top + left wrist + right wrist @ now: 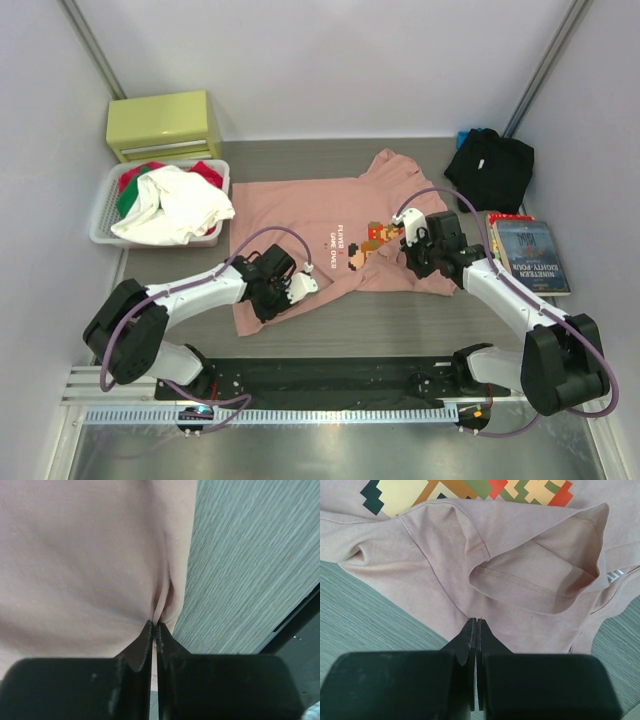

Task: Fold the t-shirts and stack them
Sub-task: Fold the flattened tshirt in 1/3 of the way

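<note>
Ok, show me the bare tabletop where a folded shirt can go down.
Two bare strips of table: the far one, between the pink t-shirt and back wall, bordered by the yellow drawer box and black t-shirt; the near one, between the shirt's hem and the black rail. Crowded: left by the basket, right by the book.

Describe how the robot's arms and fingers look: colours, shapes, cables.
Left arm and right arm match: white links joined by bulky black joints, a purple cable looping along each. The fingers are black, tapering from square blocks to thin wedge tips.
</note>
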Robot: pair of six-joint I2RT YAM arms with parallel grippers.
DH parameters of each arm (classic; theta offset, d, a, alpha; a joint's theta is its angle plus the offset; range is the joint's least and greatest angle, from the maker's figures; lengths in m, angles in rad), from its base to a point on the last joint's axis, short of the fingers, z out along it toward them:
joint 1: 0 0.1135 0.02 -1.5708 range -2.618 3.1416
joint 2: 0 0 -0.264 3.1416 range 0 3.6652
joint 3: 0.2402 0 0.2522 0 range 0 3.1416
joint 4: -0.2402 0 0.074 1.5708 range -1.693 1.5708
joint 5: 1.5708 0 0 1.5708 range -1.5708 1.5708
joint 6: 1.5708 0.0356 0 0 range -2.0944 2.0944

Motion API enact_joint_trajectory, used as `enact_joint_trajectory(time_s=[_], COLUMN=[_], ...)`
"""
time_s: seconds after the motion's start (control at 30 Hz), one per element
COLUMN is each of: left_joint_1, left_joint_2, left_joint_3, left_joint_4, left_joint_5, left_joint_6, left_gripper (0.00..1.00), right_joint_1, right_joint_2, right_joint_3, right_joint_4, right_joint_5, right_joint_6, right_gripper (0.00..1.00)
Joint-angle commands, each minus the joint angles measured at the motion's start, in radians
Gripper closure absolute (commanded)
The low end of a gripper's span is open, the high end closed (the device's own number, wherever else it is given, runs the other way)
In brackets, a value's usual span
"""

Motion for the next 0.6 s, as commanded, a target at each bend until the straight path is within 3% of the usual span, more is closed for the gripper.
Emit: enact_joint_trajectory(time_s=[0.0,0.17,0.3,0.57], left_joint_1=[-0.007,-0.009,-0.007,-0.004], left_joint_2=[-0.003,-0.054,-0.100,-0.048], left_joint_3=[-0.004,-0.008,-0.004,-0.008], left_joint_4=[0.007,0.024,0.051,0.100], left_joint_5=[-0.005,-0.059,-0.181,-0.284], left_joint_6=[0.003,0.013,0.062,0.159], left_gripper=[1.00,1.00,1.00,1.00], right_joint_1=[-0.005,-0.005,-0.006,-0.006], right_joint_2=[0.002,0.004,0.007,0.002], right_joint_3=[0.018,0.016,0.018,0.018], right_joint_4=[0.023,0.022,0.022,0.016], right_joint_5=[-0.018,-0.019,-0.024,-0.031], right_joint_6=[0.009,0.009,0.011,0.012], right_gripper=[0.99,0.99,0.99,0.99])
